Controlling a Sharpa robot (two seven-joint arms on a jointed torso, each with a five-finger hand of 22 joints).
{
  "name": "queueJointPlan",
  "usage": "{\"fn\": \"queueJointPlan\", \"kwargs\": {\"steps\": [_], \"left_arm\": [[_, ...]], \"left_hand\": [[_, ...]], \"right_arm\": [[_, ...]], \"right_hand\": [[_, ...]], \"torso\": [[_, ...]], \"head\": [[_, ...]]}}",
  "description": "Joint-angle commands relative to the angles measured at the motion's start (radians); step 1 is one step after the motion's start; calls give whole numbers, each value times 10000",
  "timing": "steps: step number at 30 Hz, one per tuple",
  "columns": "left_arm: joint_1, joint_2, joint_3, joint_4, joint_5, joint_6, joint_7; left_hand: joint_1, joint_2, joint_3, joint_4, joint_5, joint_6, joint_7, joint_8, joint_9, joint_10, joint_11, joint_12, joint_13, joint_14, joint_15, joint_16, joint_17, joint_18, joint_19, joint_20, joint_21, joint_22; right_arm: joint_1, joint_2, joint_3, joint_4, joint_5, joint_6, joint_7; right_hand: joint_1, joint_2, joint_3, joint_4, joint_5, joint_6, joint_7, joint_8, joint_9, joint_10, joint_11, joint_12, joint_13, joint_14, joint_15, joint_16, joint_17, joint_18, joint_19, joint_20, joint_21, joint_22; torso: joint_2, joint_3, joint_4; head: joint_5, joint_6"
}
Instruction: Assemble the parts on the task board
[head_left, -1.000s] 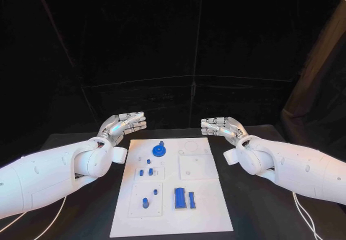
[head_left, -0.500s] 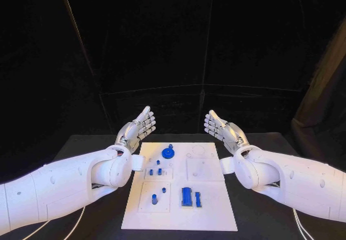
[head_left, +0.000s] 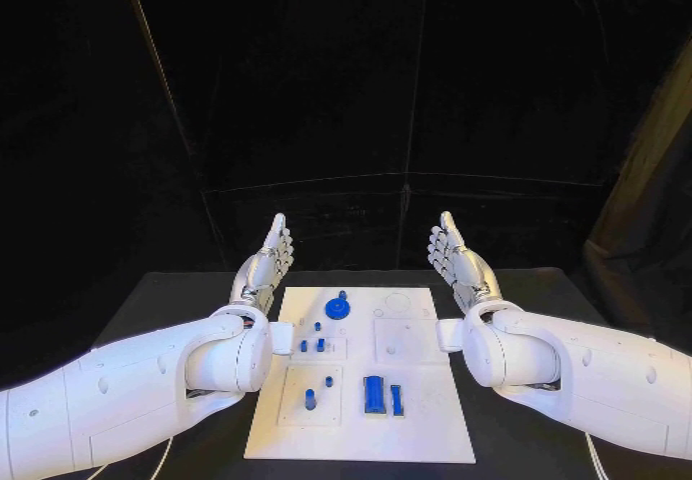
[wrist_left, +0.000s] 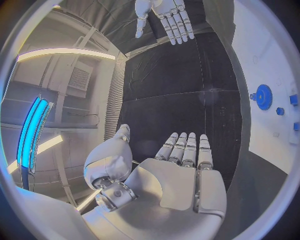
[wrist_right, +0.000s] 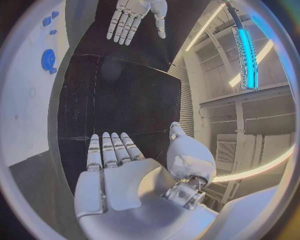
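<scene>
Task board (head_left: 361, 440), white, is laid mid-frame on black table (head_left: 173, 300); blue parts (head_left: 374, 393) are seated. Left hand (head_left: 265, 262) and right hand (head_left: 457, 258) are raised flat, empty, before dark curtains (head_left: 346, 100).

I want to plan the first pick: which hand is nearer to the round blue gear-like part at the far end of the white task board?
Left. The left hand is raised just beyond the gear-like part; the right hand is raised across the board.

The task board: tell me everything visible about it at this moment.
The task board is a flat white rectangular plate lying on the black table, lengthwise away from the robot, between its two raised arms. It carries square inset panels and small blue parts, including a round gear-like piece at the far end. Neither hand touches it.
</scene>
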Motion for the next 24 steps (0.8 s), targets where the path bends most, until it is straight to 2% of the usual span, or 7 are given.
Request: {"fn": "queueJointPlan", "kwargs": {"steps": [1,16,18,19,21,22,24], "left_arm": [[17,-5,18,25,-271,-474,179],[17,-5,18,25,-271,-474,179],[17,-5,18,25,-271,-474,179],[17,-5,18,25,-271,-474,179],[17,-5,18,25,-271,-474,179],[17,-5,18,25,-271,-474,179],[17,-5,18,25,-271,-474,179]], "left_hand": [[-1008,-1,-134,5,-37,-744,-29,-38,-11,-739,-47,-66,-12,-698,-32,-109,-18,-213,-604,-219,-39,-143],[-1955,-1,-134,5,-37,-1430,-29,-38,-11,-1418,-47,-66,-12,-1323,-32,-109,-18,-213,-1107,-219,-39,-143],[-2035,-1,-134,5,-37,-1485,-29,-38,-11,-1470,-47,-66,-12,-1410,-32,-109,-18,-213,-1808,-219,-39,-143],[-2067,-1,-134,5,-37,-1531,-29,-38,-11,-1515,-47,-66,-12,-1421,-32,-109,-18,-213,-1808,-219,-39,-143],[-2129,-1,-134,5,-37,-1552,-29,-38,-11,-1542,-47,-66,-12,-2136,-32,-109,-18,-213,-1808,-219,-39,-143],[-2168,-1,-134,5,-37,-2265,-29,-38,-11,-2251,-47,-66,-12,-2136,-32,-109,-18,-213,-1808,-219,-39,-143],[-2228,-1,-134,5,-37,-2265,-29,-38,-11,-2251,-47,-66,-12,-2136,-32,-109,-18,-213,-1808,-219,-39,-143]], "right_arm": [[18,-2,12,30,207,-386,263],[18,-2,12,30,207,-386,263],[18,-2,12,30,207,-386,263],[18,-2,12,30,207,-386,263],[18,-2,12,30,207,-386,263],[18,-2,12,30,207,-386,263],[18,-2,12,30,207,-386,263]], "right_hand": [[-1093,-4,123,18,-63,-740,-49,-38,-14,-792,-42,-71,-15,-839,-19,-44,-13,-218,-672,-210,-75,-105],[-2110,-4,123,18,-63,-1400,-49,-38,-14,-1523,-42,-71,-15,-1597,-19,-44,-13,-218,-1267,-210,-75,-105],[-2217,-4,123,18,-63,-1463,-49,-38,-14,-1600,-42,-71,-15,-1697,-19,-44,-13,-218,-1351,-210,-75,-105],[-2429,-4,123,18,-63,-2238,-49,-38,-14,-2442,-42,-71,-15,-2546,-19,-44,-13,-218,-2052,-210,-75,-105],[-3332,-4,123,18,-63,-2238,-49,-38,-14,-2442,-42,-71,-15,-2546,-19,-44,-13,-218,-2052,-210,-75,-105],[-3332,-4,123,18,-63,-2238,-49,-38,-14,-2442,-42,-71,-15,-2546,-19,-44,-13,-218,-2052,-210,-75,-105],[-3332,-4,123,18,-63,-2238,-49,-38,-14,-2442,-42,-71,-15,-2546,-19,-44,-13,-218,-2052,-210,-75,-105]], "torso": [[-5,1,0],[-5,1,0],[-5,1,0],[-5,1,0],[-5,1,0],[-5,1,0],[-5,1,0]], "head": [[-1,2],[-1,2],[-1,2],[-1,2],[-1,2],[-1,2],[-1,2]]}}
